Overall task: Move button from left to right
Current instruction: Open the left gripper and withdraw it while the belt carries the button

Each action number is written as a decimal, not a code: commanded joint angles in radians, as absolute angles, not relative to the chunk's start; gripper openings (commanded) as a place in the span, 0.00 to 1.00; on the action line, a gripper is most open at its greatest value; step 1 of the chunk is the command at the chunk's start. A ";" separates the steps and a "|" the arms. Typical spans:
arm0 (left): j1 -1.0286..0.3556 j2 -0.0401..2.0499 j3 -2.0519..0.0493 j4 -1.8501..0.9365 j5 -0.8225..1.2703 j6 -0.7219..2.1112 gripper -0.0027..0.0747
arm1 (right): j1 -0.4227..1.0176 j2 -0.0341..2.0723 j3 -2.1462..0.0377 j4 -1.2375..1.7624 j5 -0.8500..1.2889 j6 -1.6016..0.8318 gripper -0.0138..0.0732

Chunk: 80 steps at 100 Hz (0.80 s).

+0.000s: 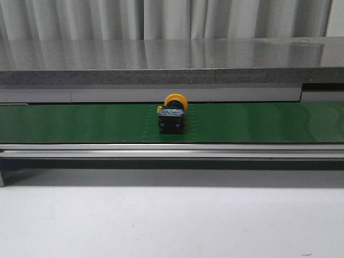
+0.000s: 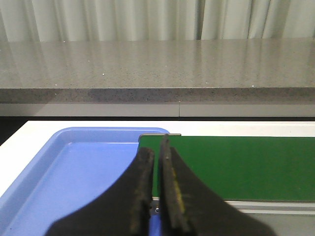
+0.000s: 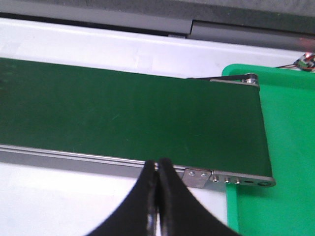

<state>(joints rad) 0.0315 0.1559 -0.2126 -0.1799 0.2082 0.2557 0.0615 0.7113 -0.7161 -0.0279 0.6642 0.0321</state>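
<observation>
Black boxy push-button with round yellow cap resting mid green belt. Left end effector narrow, right end effector pressed together, both empty.

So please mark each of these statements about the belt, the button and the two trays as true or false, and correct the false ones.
1. The button sits on the green belt. True.
2. The left gripper holds the button. False: its fingers are closed on nothing.
3. A blue tray lies at the belt end near the left gripper. True.
4. The green tray contains the button. False: the part in view shows no button.
5. The right gripper is wide open. False: it is shut.
</observation>
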 commanded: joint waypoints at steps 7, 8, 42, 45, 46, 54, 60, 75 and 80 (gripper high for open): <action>0.023 0.167 -0.242 -0.191 0.120 0.256 0.04 | 0.060 0.814 -0.763 -0.021 0.601 0.029 0.08; 0.023 0.167 -0.242 -0.191 0.120 0.256 0.04 | 0.060 0.823 -0.763 -0.020 0.601 0.029 0.08; 0.023 0.167 -0.242 -0.191 0.120 0.256 0.04 | 0.060 0.906 -0.763 -0.018 0.630 0.029 0.21; 0.023 0.167 -0.242 -0.191 0.120 0.256 0.04 | 0.060 0.906 -0.763 -0.018 0.633 0.029 0.27; 0.023 0.167 -0.242 -0.191 0.120 0.256 0.04 | 0.060 0.906 -0.763 -0.018 0.634 0.029 0.28; 0.023 0.167 -0.242 -0.191 0.120 0.256 0.04 | 0.060 0.906 -0.763 -0.018 0.645 0.029 0.46; 0.023 0.167 -0.242 -0.191 0.120 0.256 0.04 | 0.060 0.906 -0.763 -0.018 0.649 0.029 0.62; 0.023 0.167 -0.242 -0.191 0.120 0.256 0.04 | 0.060 0.906 -0.763 -0.016 0.649 0.029 0.87; 0.023 0.167 -0.242 -0.191 0.120 0.256 0.04 | 0.060 0.906 -0.763 0.000 0.644 0.029 0.88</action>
